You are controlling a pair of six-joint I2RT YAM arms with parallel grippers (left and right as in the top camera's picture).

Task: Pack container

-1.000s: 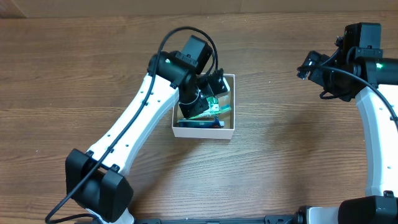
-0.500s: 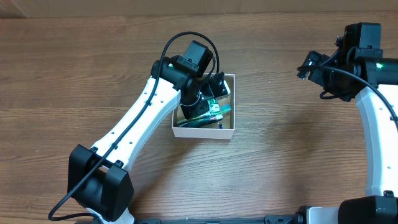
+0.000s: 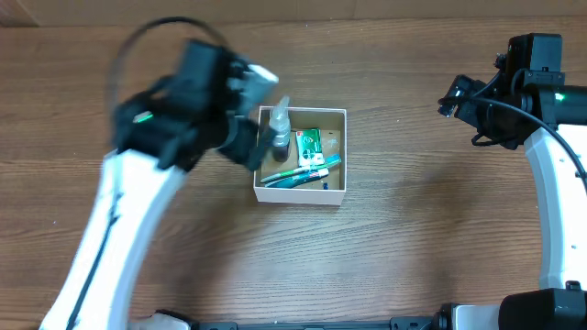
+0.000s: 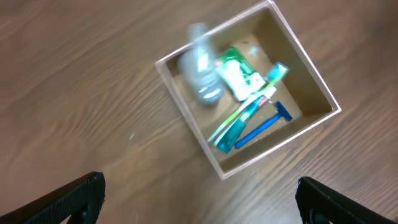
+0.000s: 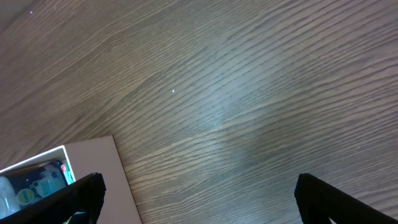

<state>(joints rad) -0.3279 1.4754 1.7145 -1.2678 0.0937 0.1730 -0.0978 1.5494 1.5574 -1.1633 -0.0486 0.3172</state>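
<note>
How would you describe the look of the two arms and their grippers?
Both arms have white links with black joint housings. The left arm is motion-blurred. The right arm carries a green light and black cables. Wrist views show matte black fingers.

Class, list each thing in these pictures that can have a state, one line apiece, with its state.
container, open-topped, flat on the table, holding toiletries
bottle, inside the container, apparently upright
green packet, lying flat inside the container
toothbrush, lying inside the container
razor, lying on the container floor
left gripper, open, empty
right gripper, open, empty
</note>
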